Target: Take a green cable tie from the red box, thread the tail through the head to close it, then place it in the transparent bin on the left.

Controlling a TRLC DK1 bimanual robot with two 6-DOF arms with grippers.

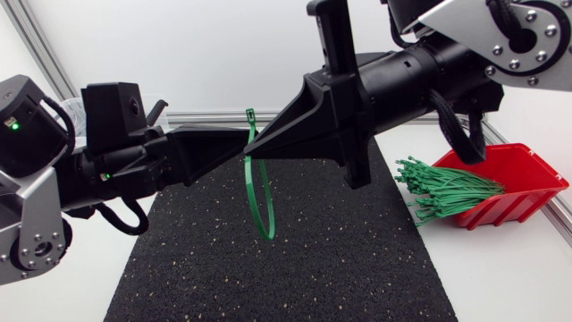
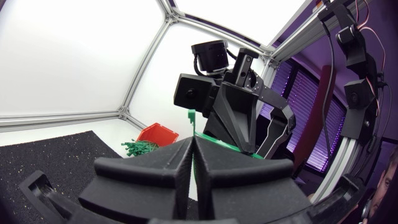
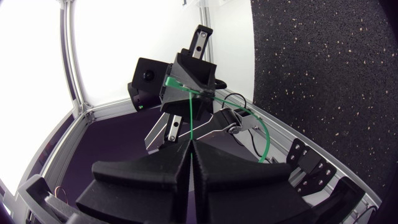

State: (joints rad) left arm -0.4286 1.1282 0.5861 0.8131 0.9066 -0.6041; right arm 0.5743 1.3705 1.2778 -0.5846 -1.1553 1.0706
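The tie hangs in the air above the mat, pinched where our two claws meet. Its head stands upright just over the fingertips and the rest curves down in a long narrow loop. Whether the tail is through the head we cannot tell; the claw tips seem to hide that spot. Our left claw comes in from the left, fingers pressed together on the tie. Our right claw meets it tip to tip from the right, fingers likewise clamped on the strap. In the right wrist view the strap rises straight out from between the closed fingers. Well to the right the red box sits on the white surface, spare ties spilling from its open front toward the mat.
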